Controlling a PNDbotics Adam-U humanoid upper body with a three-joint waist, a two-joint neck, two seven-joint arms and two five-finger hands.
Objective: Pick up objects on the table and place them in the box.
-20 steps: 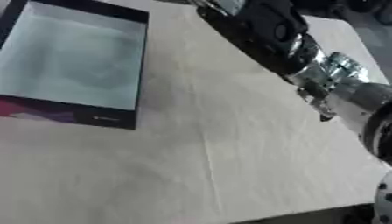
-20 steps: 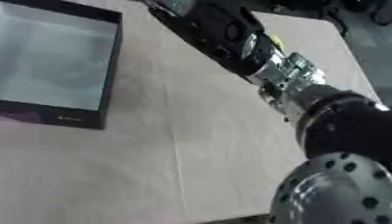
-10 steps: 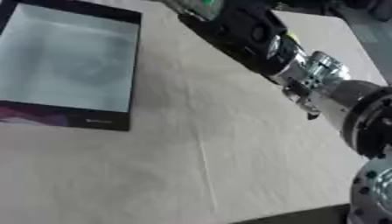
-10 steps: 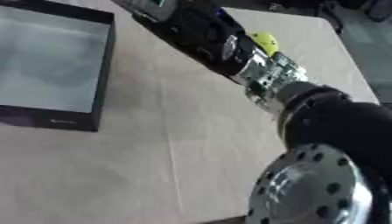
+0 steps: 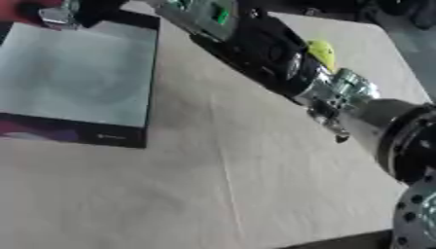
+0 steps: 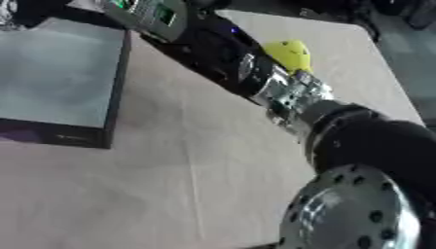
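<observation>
Right arm: my arm (image 6: 255, 78) crosses from the lower right toward the upper left, black with silver joints, and fills much of both views.
Right hand: my right hand (image 5: 64, 12) shows only as a silver and black bit at the top left corner of the left eye view, above the far edge of the box; it is cut off by the frame, so I cannot tell whether the fingers are spread or curled, nor whether they hold anything.
Red patch: something red (image 5: 24, 8) sits at the very corner beside that hand; too little shows to say what it is or whether I touch it.
Left hand: it shows in neither view.
Box: the box (image 5: 72, 82) lies on the left of the worktop, dark walls, pale grey inside; its left side runs out of the picture. I see nothing lying in the part that shows.
Yellow object: a yellow-green thing (image 6: 288, 52) lies on the worktop just beyond my arm, well apart from the box. In the left eye view my arm hides most of it; in the right eye view more shows, rounded, but its lower edge stays behind the arm, so I cannot say whether arm and object touch.
Worktop: pale beige worktop (image 5: 213, 194), with faint crease lines, bare across the near half.
Far edge: dark shapes stand past the worktop at the upper right, blurred and not to be made out.
</observation>
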